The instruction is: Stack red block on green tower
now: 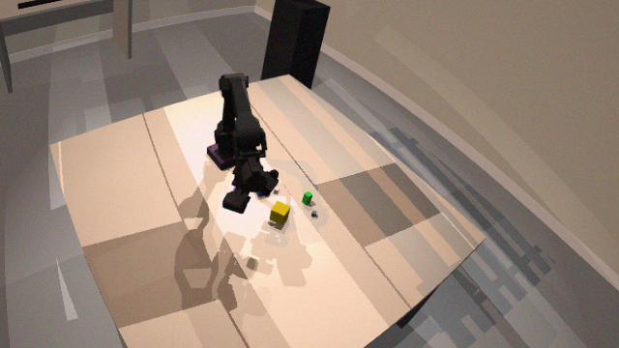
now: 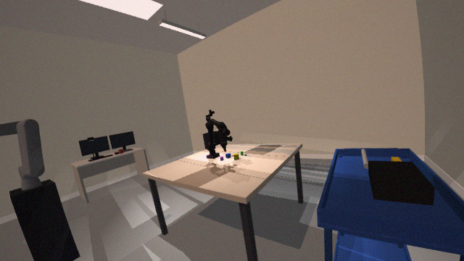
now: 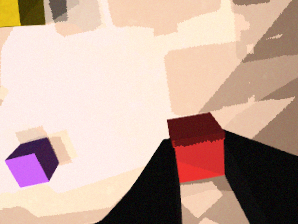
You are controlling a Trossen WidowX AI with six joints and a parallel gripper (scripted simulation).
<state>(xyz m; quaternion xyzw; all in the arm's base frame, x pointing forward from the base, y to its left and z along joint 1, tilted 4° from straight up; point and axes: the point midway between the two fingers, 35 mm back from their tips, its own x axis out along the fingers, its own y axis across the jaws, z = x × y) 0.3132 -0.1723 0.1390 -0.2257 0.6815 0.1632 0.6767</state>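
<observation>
The red block [image 3: 200, 155] is held between the two black fingers of my gripper [image 3: 193, 143] [image 2: 225, 150], which is shut on it. In the wrist view its dark red side and bright red face show. The gripper appears raised above the table in the exterior view; in the top view the arm hides the fingertips and the red block. The green tower [image 1: 308, 197] [image 2: 241, 153] stands upright on the table, apart from the gripper, to its right in the top and exterior views. It is not in the wrist view.
A larger yellow block [image 1: 280, 212] [image 2: 236, 156] [image 3: 9, 14] stands between the arm and the tower. A blue block [image 1: 260, 194] [image 2: 228, 155] and a purple block [image 2: 222, 158] [image 3: 22, 170] are near the arm. A small grey cube [image 1: 314, 214] lies beside the tower, another [image 1: 276, 191] near the arm.
</observation>
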